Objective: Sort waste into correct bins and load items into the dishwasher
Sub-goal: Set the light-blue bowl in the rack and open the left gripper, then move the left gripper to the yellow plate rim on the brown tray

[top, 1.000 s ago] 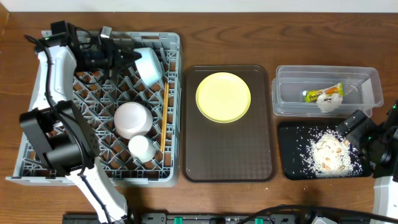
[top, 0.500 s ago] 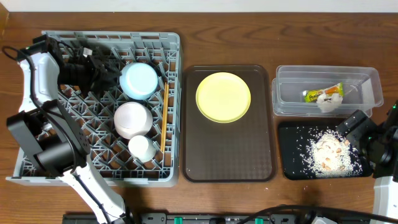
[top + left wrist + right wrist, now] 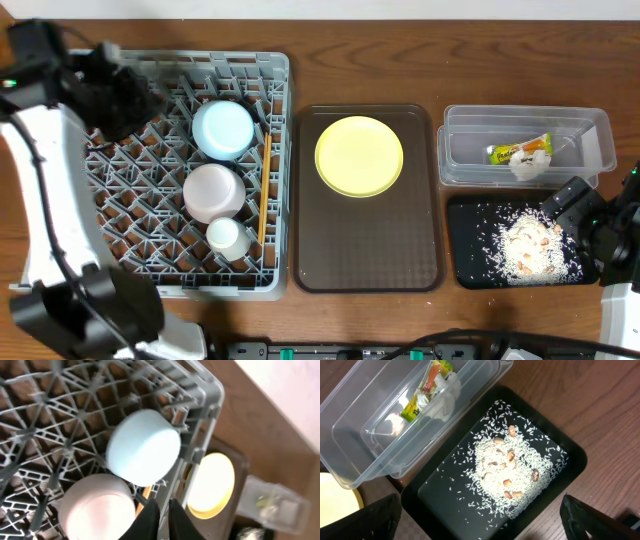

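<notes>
1. I am holding my left claw (image 3: 161,521) above the far left corner of the grey dish rack (image 3: 283,150). Its two fingers are pressing together with nothing between them.
2. My right claw (image 3: 481,515) is hanging over the black tray (image 3: 462,240) with its fingers spread wide apart, gripping nothing.
3. The rack is sitting at the left end of the bench (image 3: 400,60). Inside it, a light blue bowl (image 3: 223,129) is resting bottom up near the rack's far right corner.
4. A white bowl (image 3: 214,192) is lying bottom up in the middle of the rack. A small white cup (image 3: 228,237) is sitting just beside it, toward the rack's near edge.
5. Thin wooden chopsticks (image 3: 265,190) are lying lengthwise along the rack's right edge.
6. A yellow-green plate (image 3: 359,156) is lying flat at the far end of a brown tray (image 3: 370,250), which is sitting in the middle of the bench.
7. A clear tub (image 3: 590,130) is standing at the bench's right end. It is holding a yellow-green wrapper (image 3: 510,152) and a crumpled white tissue (image 3: 528,163), which are touching each other.
8. The black tray is lying just beside the tub's near edge. White rice and beige scraps (image 3: 528,248) are heaping in the middle of the tray, with loose grains around them.
</notes>
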Controlling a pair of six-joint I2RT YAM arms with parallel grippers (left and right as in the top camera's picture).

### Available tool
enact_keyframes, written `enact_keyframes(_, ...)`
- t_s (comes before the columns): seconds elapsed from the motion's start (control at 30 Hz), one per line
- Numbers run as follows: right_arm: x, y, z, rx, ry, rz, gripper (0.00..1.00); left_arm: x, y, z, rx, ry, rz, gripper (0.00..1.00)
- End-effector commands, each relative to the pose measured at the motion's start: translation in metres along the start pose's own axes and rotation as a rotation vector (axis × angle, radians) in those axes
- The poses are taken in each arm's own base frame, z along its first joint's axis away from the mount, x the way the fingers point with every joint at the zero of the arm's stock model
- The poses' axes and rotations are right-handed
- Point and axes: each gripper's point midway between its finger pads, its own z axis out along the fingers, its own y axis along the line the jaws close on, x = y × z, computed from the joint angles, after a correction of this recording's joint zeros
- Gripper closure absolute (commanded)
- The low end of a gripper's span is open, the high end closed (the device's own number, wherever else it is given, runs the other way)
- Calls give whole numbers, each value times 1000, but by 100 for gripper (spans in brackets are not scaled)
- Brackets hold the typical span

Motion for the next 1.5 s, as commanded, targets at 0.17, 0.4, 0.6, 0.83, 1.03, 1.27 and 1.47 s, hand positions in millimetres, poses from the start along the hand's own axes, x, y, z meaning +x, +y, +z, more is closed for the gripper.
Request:
enact_keyframes(0.17, -4, -1, -3, 4, -14, -6, 1, 27, -16, 54, -273, 73, 204, 89)
enact_keyframes(0.4, -4, -1, -3, 4, -14, -7, 1, 31, -1, 102, -372, 144, 237, 89)
enact_keyframes(0.6, -4, -1, -3, 4, -14, -6, 1, 7, 31, 120, -519, 83, 246, 89)
enact_keyframes(0.83, -4, -1, -3, 4, -14, -7, 1, 15, 47, 142, -553, 152, 237, 88)
enact_keyframes(1.03, -4, -1, -3, 4, -14, -6, 1, 7, 25, 117, -513, 78, 253, 88)
enact_keyframes(1.27, -4, -1, -3, 4, -14, -6, 1, 27, -37, 87, -337, 42, 299, 87)
enact_keyframes(1.47, -4, -1, -3, 4, -14, -6, 1, 49, -50, 85, -406, 41, 336, 84)
